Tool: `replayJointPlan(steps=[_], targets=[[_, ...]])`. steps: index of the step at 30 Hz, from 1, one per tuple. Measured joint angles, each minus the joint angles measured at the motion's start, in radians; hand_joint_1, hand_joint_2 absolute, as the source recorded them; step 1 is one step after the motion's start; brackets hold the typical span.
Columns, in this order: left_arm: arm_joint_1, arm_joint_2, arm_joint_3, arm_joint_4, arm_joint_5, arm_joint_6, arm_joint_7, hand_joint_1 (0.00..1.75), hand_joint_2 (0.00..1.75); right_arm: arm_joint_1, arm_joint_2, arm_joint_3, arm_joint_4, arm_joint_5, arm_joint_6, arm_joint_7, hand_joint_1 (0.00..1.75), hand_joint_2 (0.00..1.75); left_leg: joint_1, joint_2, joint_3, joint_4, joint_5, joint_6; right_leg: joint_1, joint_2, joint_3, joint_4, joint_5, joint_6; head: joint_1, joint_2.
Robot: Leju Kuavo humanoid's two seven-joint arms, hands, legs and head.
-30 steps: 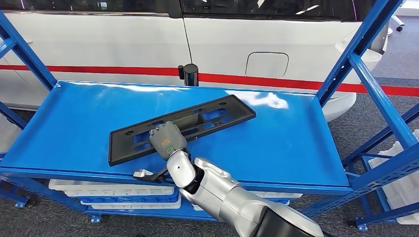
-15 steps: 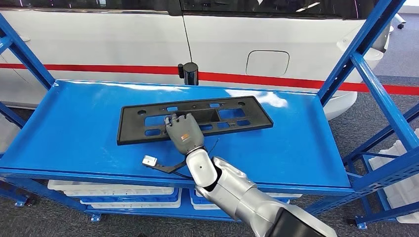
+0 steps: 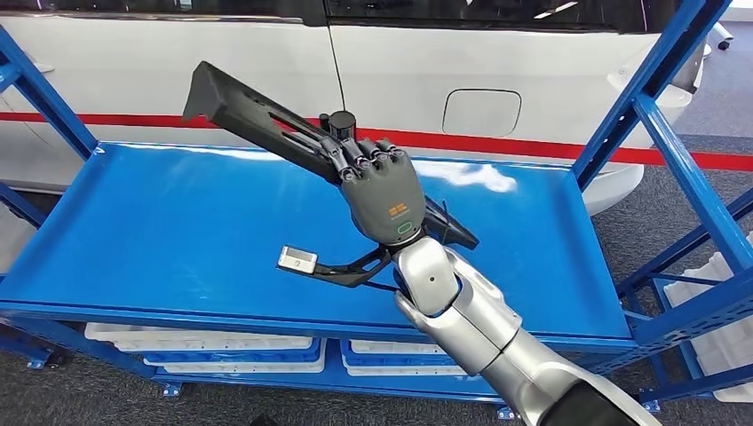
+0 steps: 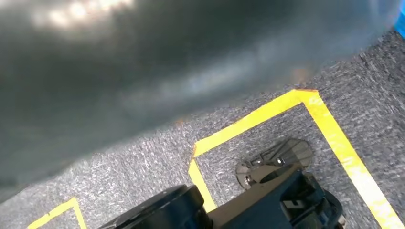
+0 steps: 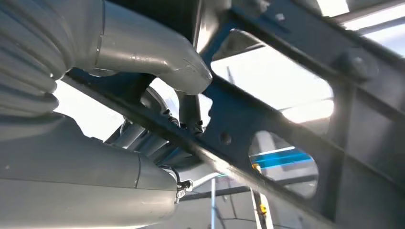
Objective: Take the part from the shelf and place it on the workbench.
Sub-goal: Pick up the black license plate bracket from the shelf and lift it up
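The right hand [image 3: 384, 197] grips the long, flat black plastic part with rectangular cut-outs [image 3: 257, 114] near its middle, fingers curled over the upper edge, and holds it in the air above the glossy blue metal shelf [image 3: 160, 240], touching nothing else. The part's long axis runs on a slant: one end rises toward the robot's left, in front of the white car body with the red stripe [image 3: 497, 89], while the other end pokes out low behind the wrist on the right. In the right wrist view the thick grey thumb [image 5: 148, 52] presses against the part's ribbed underside. The workbench is not visible, so the carry probably calls for a turn away from the shelf, with the raised end kept away from the blue uprights. The left hand's state cannot be told.
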Motion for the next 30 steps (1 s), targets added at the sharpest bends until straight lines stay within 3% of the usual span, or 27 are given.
replayJointPlan(steps=[4, 6, 12, 30], targets=[[0.004, 0.001, 0.0, 0.0, 0.007, -0.024, -0.051, 0.0, 1.75, 0.129, 0.084, -0.178, -0.146, -0.327, -0.001, -0.501, 1.75, 1.75, 0.0, 0.0, -0.002, 0.0, 0.0, 0.0, 0.0, -0.001, -0.002, 0.0, 0.0, 0.0, 0.0, 0.0], [0.005, 0.002, 0.0, 0.0, 0.013, -0.027, -0.069, 0.0, 1.75, 0.17, 0.099, -0.222, -0.211, -0.489, -0.001, -0.652, 1.75, 1.75, 0.001, -0.001, -0.002, 0.0, 0.0, 0.0, 0.0, -0.001, -0.002, 0.0, 0.0, 0.0, 0.0, 0.0], [0.011, 0.01, 0.002, 0.0, 0.038, -0.024, -0.102, 0.0, 1.75, 0.248, 0.075, -0.237, -0.392, -0.779, -0.001, -0.695, 1.75, 1.75, -0.001, 0.0, -0.003, 0.0, 0.0, 0.0, -0.002, -0.001, -0.003, 0.0, 0.0, 0.0, 0.0, 0.0], [0.014, 0.017, 0.02, 0.0, 0.063, 0.08, -0.107, 0.0, 1.75, 0.307, -0.025, -0.233, -0.623, -1.143, 0.042, -0.778, 1.75, 1.75, -0.001, 0.0, -0.002, 0.0, 0.0, 0.0, -0.002, -0.001, -0.003, 0.0, 0.0, 0.0, 0.0, 0.0]])
